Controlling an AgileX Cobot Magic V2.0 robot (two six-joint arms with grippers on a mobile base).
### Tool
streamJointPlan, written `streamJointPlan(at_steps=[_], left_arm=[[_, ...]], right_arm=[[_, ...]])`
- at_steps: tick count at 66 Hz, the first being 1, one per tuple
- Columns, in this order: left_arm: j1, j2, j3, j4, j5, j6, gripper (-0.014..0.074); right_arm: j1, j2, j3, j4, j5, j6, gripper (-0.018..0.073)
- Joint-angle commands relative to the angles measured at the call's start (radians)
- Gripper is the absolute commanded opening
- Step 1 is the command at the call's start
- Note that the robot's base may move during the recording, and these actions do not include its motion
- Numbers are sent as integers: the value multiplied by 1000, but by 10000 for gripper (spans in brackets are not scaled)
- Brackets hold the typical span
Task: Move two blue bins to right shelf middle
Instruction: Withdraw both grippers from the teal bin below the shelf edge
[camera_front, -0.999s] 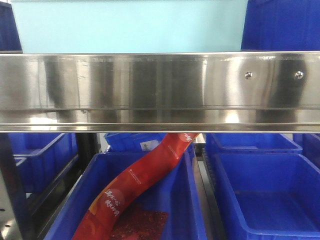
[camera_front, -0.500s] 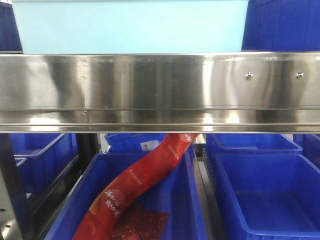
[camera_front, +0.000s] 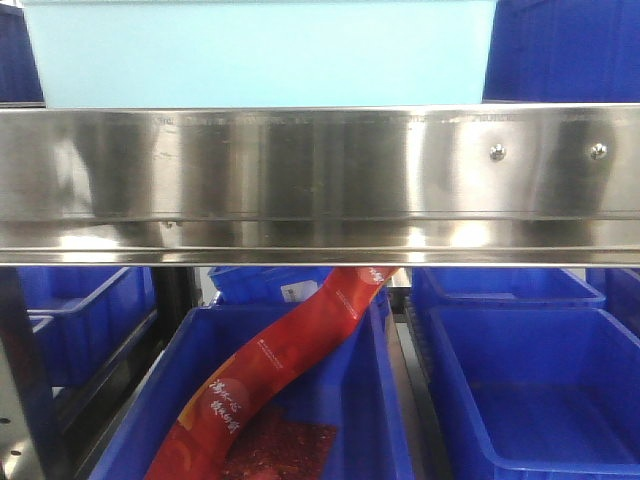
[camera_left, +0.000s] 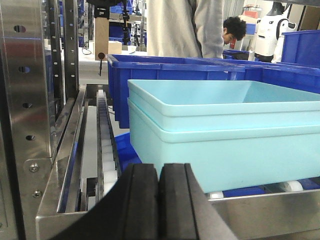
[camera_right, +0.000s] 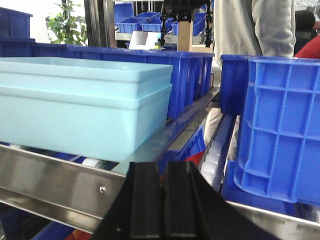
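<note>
I am facing the broad stainless-steel front rail (camera_front: 320, 180) of the shelf rack, which is filling the middle of the front view, with a pair of nested pale-blue plastic bins (camera_front: 260, 55) sitting on the level just above it. Below the rail, a deep dark-blue plastic crate (camera_front: 385, 400) is holding a long red printed snack packet (camera_front: 280, 370), and another empty dark-blue crate (camera_front: 530, 390) is standing just beside it.

In the left wrist view the pale-blue bins (camera_left: 220, 135) are resting on the white roller track (camera_left: 106, 155), one stacked inside the other, with taller dark-blue crates behind them and a person in a grey top (camera_left: 185, 27) standing beyond the rack. The right wrist view is showing the same stack (camera_right: 80, 105) from the other side, with a ribbed dark-blue crate (camera_right: 280, 130) close on its right.

Both grippers are waiting short of the rail: the left gripper (camera_left: 159, 205) and the right gripper (camera_right: 161, 200) are each showing their black fingers (camera_left: 140, 200) pressed together with nothing between them.

I am judging this as the approach stage, the bins not yet gripped. The next move is calling for both pairs of fingers to part, rise over the rail and close on opposite rims of the stack.
</note>
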Motion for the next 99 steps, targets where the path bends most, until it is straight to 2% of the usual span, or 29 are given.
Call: streamJointPlan(at_steps=[1, 37, 44, 57, 64, 76, 80, 82, 99], left_arm=[[-7, -7, 0, 0, -26, 0, -111], [-5, -7, 0, 2, -26, 0, -111], [42, -12, 20, 86, -29, 0, -111], [168, -118, 200, 88, -156, 0, -111], [214, -189, 331, 88, -229, 0, -111], [222, -230, 502, 88, -311, 0, -111], [222, -230, 505, 88, -347, 0, -111], [222, -230, 505, 88, -318, 0, -111], [222, -230, 505, 102, -321, 0, -111]], right_arm=[[3, -5, 5, -9, -37, -3, -154], [3, -5, 5, -9, -39, -3, -154], [3, -5, 5, -9, -39, -3, -154], [3, -5, 5, -9, -39, -3, -154], [3, -5, 5, -9, -39, -3, -154], [3, -5, 5, -9, -39, -3, -154], [3, -5, 5, -9, -39, -3, -154], [3, -5, 5, -9, -41, -3, -154], [3, -5, 5, -9, -44, -3, -154]])
